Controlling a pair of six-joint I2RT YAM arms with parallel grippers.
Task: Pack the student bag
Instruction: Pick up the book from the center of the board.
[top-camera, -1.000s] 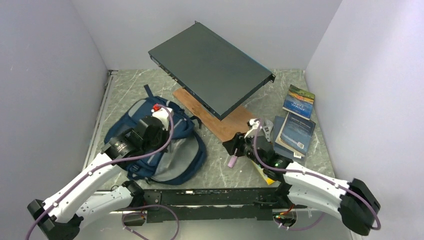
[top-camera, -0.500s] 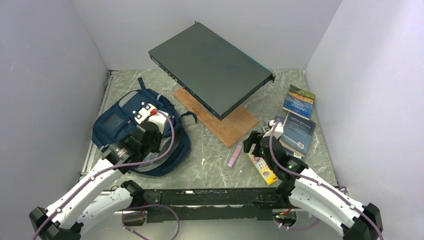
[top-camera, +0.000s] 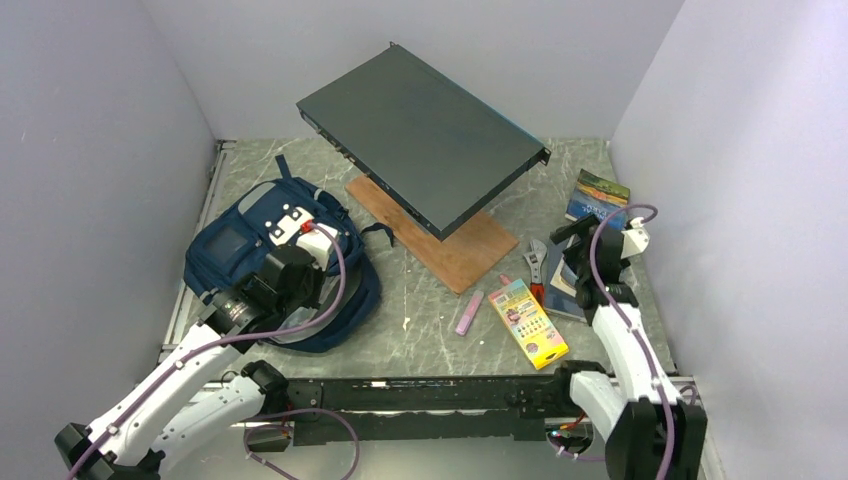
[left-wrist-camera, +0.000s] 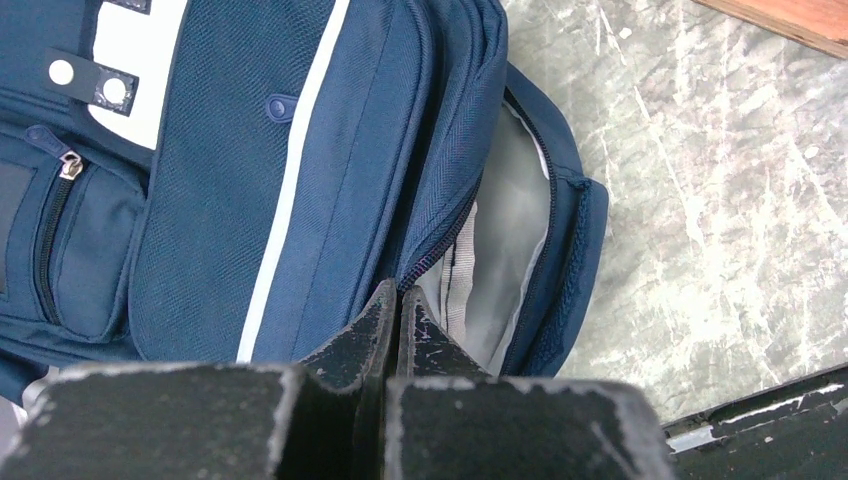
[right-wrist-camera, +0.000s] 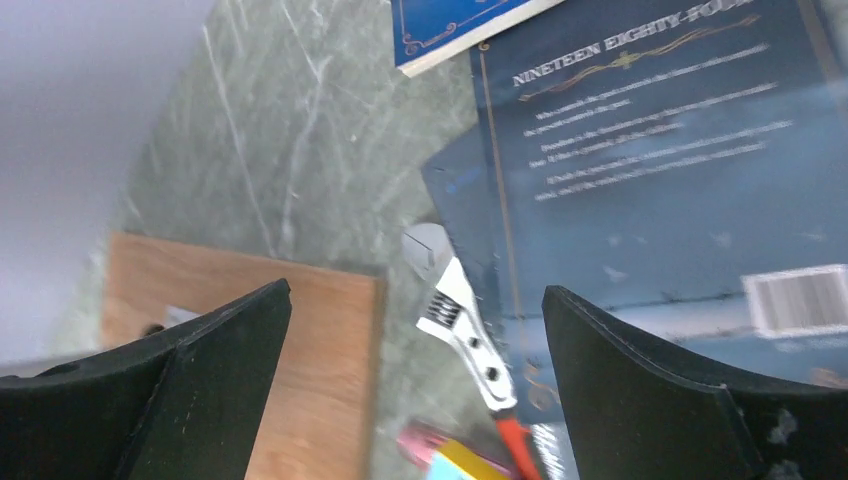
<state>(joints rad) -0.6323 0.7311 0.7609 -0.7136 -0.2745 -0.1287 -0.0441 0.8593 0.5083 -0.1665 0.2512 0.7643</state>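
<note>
Student bag (top-camera: 240, 238) is laid at left of table (top-camera: 425, 300), main pocket unzipped; left gripper (left-wrist-camera: 398, 300) is pinched shut on its zip edge. Right gripper (right-wrist-camera: 415, 290) is spread wide over book (right-wrist-camera: 650, 190) titled "NINETEEN EIGHTY-FOUR".

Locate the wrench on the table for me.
Top view, right side: the wrench lies between the wooden board and the dark blue book, just beyond the crayon box.

I work in a lab test cell: plain pale lilac wall panels (top-camera: 90, 150) box in a grey-green marbled tabletop (top-camera: 430, 300), a black metal mounting rail (top-camera: 420, 392) runs along its near edge, and a dark grey flat metal case (top-camera: 420, 135) sits propped.
</note>
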